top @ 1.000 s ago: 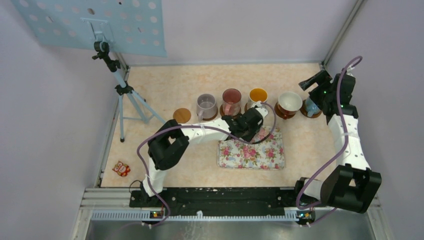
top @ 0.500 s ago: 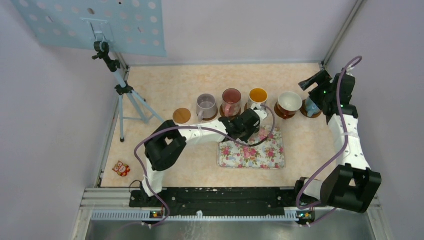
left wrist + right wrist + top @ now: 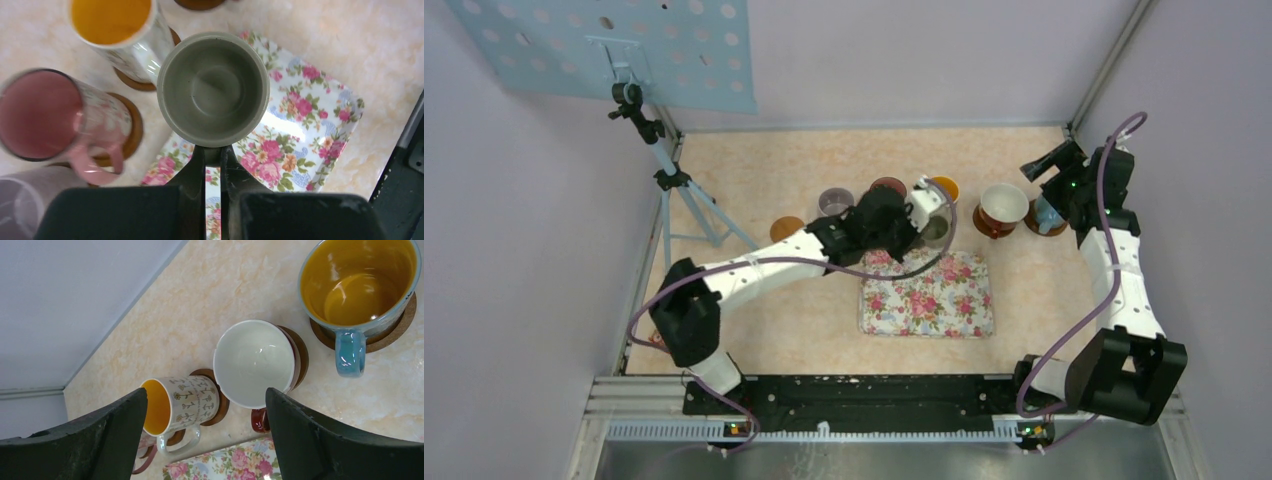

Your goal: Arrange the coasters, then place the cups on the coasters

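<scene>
We see left gripper pinching grey-green cup by handle, over tray edge. Right gripper spread, empty. Pink cup, orange-lined cup, wide white cup, blue cup on coasters; lavender cup base hidden. We judge one step left: grey-green cup to bare coaster.

Bright even light, soft shadows, glare on tray, left jaws perhaps blurred

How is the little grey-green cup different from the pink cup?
The grey-green cup is plain outside; the pink cup has a flowery pattern. The grey-green cup is gripped in the left pincer, over the floral tray; the pink cup stands free on a coaster. The grey-green cup is grey inside, the pink cup pink. Both are upright and empty.
</scene>
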